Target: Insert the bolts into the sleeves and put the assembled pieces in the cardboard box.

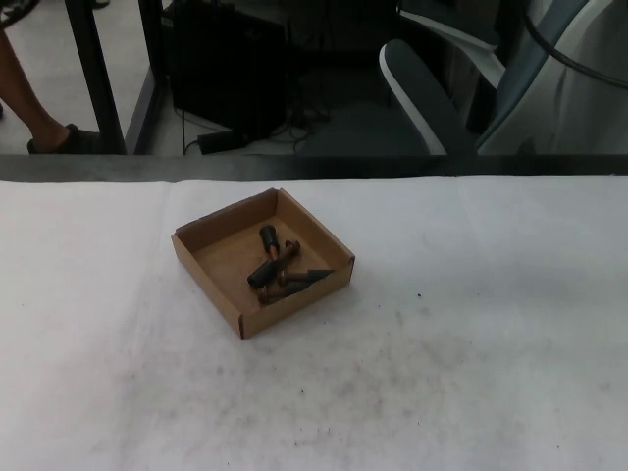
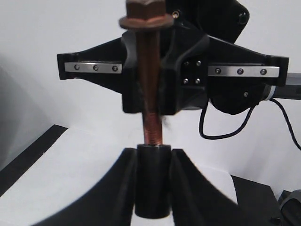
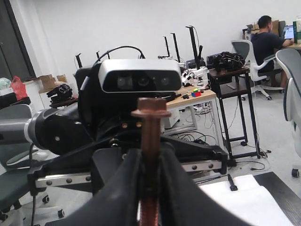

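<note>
**Line the bolt up, then press straight**

High view: the cardboard box [image 1: 211,287] sits on the bench [image 1: 471,343], with assembled pieces [image 1: 278,267] lying inside it.

Left wrist view: the left gripper [image 2: 153,161] clamps an upright black sleeve [image 2: 152,183]. The right gripper [image 2: 150,106] grips a copper bolt [image 2: 149,89], its tip at the sleeve's mouth. Both axes should line up before a gentle, straight push.

Right wrist view: the bolt's head stands above the clamping fingers [image 3: 117,188]. Tilting would likely jam it.

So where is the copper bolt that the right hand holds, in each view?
High view: the pieces in the cardboard box are other ones.
Left wrist view: copper bolt at centre, gripped by the right hand, tip at the sleeve.
Right wrist view: centre, between that hand's fingers.
Shared landmark: the white bench cover.
</note>
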You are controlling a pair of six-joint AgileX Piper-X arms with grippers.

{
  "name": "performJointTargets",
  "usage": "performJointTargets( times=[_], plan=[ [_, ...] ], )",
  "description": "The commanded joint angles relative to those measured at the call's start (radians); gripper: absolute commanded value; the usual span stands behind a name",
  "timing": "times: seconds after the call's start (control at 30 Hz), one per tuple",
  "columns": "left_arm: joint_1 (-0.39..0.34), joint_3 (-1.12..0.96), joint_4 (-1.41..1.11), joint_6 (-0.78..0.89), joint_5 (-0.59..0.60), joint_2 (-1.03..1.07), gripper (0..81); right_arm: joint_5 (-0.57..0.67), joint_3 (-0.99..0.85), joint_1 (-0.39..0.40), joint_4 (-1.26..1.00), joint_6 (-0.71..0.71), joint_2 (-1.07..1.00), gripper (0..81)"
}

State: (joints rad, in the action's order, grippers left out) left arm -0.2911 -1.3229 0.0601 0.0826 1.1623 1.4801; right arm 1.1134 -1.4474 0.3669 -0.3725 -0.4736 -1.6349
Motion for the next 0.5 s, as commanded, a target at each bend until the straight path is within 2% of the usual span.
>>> performJointTargets(
  times=[0.0,0.47],
  plan=[
    [0.000,-0.009,-0.018,-0.001,0.008,-0.007,0.4,0.000,-0.004,0.006,0.000,0.006,-0.002,0.2],
    [0.000,-0.009,-0.060,0.001,-0.005,-0.007,0.4,-0.115,-0.010,0.026,-0.013,0.006,-0.004,0.2]
  ],
)
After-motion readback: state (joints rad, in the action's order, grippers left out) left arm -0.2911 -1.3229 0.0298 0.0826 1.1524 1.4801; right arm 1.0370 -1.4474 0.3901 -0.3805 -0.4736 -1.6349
